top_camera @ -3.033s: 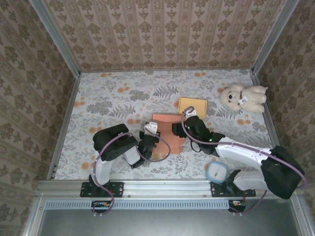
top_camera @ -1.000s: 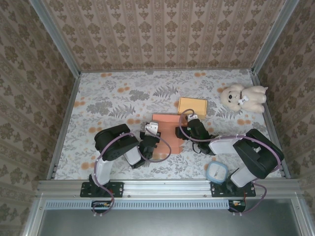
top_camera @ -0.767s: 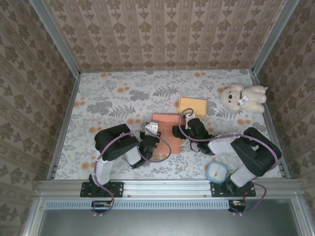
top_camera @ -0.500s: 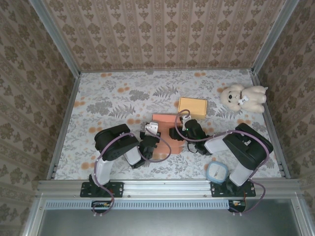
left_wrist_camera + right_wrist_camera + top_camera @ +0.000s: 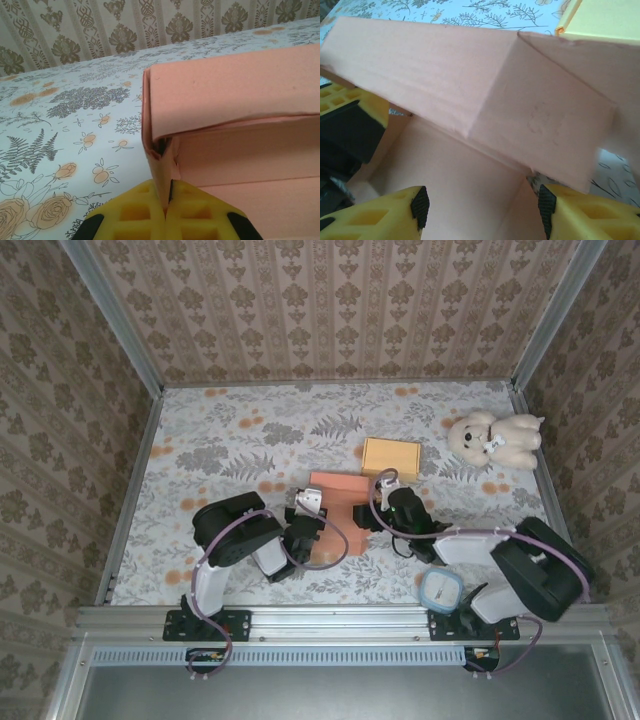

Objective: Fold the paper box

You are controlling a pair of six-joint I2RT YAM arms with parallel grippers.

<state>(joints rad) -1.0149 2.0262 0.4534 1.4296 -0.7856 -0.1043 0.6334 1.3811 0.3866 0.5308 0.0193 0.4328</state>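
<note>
On the table [image 5: 250, 440], left end effector [image 5: 167, 199] pinches paper box [image 5: 235, 95].

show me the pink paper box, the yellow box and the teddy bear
pink paper box [image 5: 335, 484], top external view, far panel
yellow box [image 5: 391, 457], top external view, top centre
teddy bear [image 5: 474, 434], top external view, head

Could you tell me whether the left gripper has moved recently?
No. The left gripper keeps its distance from the teddy bear, pinching the paper box.
</note>
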